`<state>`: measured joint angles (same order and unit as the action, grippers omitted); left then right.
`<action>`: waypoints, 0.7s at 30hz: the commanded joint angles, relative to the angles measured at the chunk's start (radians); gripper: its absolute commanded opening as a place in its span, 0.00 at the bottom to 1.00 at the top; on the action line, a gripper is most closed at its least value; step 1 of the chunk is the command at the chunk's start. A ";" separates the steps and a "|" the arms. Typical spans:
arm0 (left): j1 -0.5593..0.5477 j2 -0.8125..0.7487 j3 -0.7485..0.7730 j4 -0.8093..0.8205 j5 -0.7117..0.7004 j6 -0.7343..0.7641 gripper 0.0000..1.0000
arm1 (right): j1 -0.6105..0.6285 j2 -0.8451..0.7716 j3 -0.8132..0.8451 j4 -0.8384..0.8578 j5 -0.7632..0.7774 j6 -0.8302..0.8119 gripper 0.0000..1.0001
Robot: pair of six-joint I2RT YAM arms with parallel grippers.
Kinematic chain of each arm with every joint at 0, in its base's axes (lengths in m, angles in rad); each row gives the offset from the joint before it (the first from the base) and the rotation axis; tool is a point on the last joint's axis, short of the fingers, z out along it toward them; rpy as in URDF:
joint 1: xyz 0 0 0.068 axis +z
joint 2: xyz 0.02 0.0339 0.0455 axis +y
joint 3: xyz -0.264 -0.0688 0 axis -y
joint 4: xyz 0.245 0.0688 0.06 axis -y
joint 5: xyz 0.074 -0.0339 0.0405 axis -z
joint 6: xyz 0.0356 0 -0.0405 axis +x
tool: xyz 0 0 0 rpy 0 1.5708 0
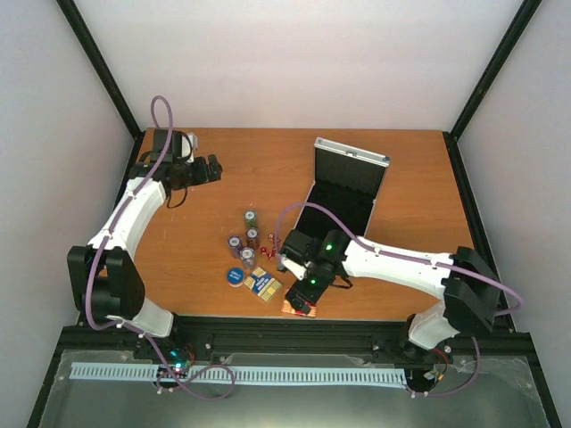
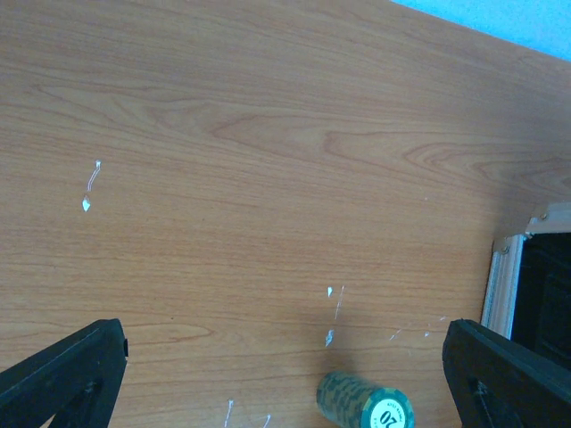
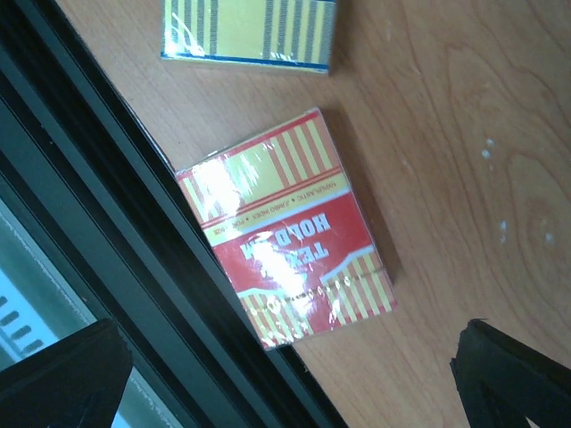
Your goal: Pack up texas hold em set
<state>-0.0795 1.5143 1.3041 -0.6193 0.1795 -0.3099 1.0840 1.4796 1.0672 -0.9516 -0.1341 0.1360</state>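
The silver case [image 1: 350, 189] stands open at the back right, black lining showing; its edge shows in the left wrist view [image 2: 501, 281]. Several chip stacks [image 1: 247, 239] stand mid-table, tiny red dice [image 1: 268, 251] beside them. One green stack [image 2: 368, 403] lies below my left gripper [image 1: 212, 168], which is open and empty at the far left. A blue and white disc [image 1: 235, 276] and a blue-yellow card box [image 1: 263, 284] lie near the front. My right gripper [image 1: 302, 300] is open over a red-yellow card box [image 3: 284, 228] at the table's front edge, not touching it.
A black rail [image 3: 107, 214] runs along the table's front edge, right under the red card box's corner. The second card box [image 3: 250, 34] lies just beyond it. White scratches [image 2: 89, 187] mark the wood.
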 commanded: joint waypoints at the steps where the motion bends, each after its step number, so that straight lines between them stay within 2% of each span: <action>1: -0.003 -0.008 -0.011 0.068 -0.004 -0.045 1.00 | 0.011 0.077 0.041 -0.011 -0.007 -0.115 1.00; 13: -0.003 0.003 -0.057 0.122 -0.021 -0.060 1.00 | 0.013 0.190 0.011 0.089 -0.042 -0.226 1.00; 21: -0.003 0.009 -0.072 0.126 -0.026 -0.056 1.00 | 0.013 0.261 -0.018 0.140 -0.004 -0.253 1.00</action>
<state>-0.0795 1.5162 1.2388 -0.5159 0.1638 -0.3538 1.0874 1.7081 1.0698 -0.8494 -0.1570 -0.0822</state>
